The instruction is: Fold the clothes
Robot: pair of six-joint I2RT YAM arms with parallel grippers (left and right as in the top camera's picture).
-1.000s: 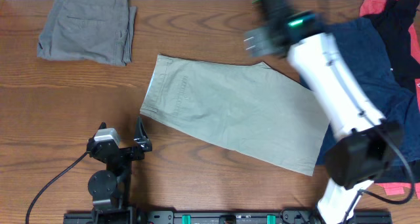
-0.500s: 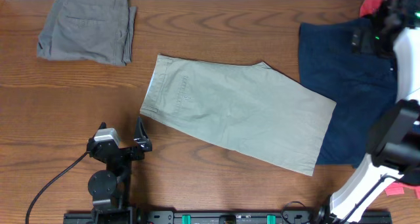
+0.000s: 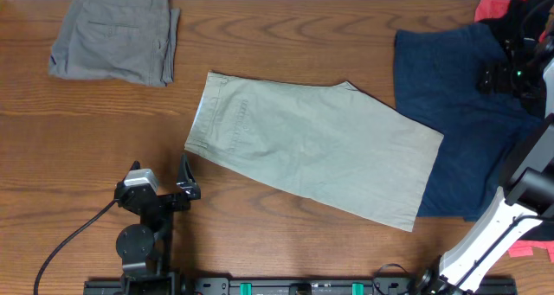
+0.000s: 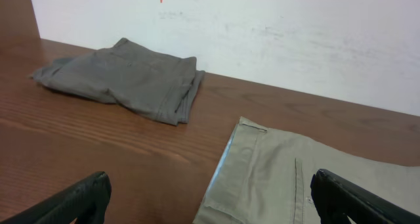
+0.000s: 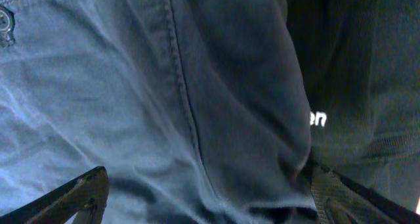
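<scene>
Light khaki shorts (image 3: 312,148) lie flat, folded in half, in the middle of the table; their waistband shows in the left wrist view (image 4: 289,178). Navy shorts (image 3: 450,113) lie spread at the right, partly under the khaki ones. My right gripper (image 3: 506,74) is open low over the navy shorts' right edge; its view shows the navy fabric (image 5: 164,99) between the open fingers (image 5: 210,198). My left gripper (image 3: 169,191) is open and empty at the front left, its fingers (image 4: 210,198) wide apart, facing the khaki waistband.
Folded grey shorts (image 3: 114,35) sit at the back left, also in the left wrist view (image 4: 125,79). A pile of black and red clothes (image 3: 524,14) lies at the back right corner; a black garment with white print (image 5: 348,86) lies beside the navy shorts.
My right arm swung from over the khaki shorts' back edge to the far right and came down over the navy shorts. The left arm has not moved.
</scene>
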